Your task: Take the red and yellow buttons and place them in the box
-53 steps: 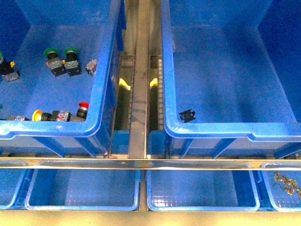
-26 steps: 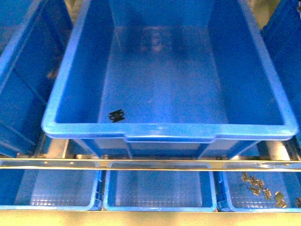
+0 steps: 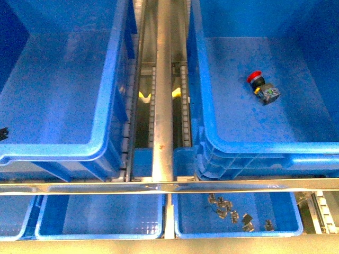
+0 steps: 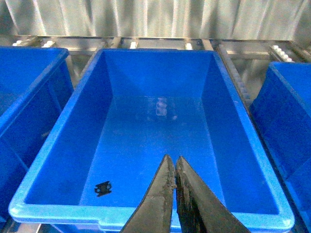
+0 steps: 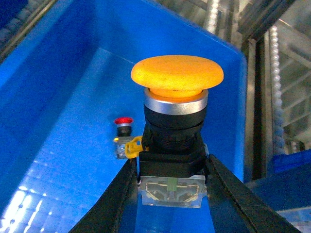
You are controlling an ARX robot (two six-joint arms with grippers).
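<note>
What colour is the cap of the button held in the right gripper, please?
Yellow-orange; the button shows best in the right wrist view.

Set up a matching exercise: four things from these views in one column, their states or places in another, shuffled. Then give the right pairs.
Things:
1. yellow button
2. red button
3. left gripper
4. small metal parts

States or places:
A. lying on the floor of the box
B. jaws closed together, holding nothing
C. clamped by its black body between the right gripper jaws
D. scattered in a shallow tray at the front

Pairs: 1-C, 2-A, 3-B, 4-D
</note>
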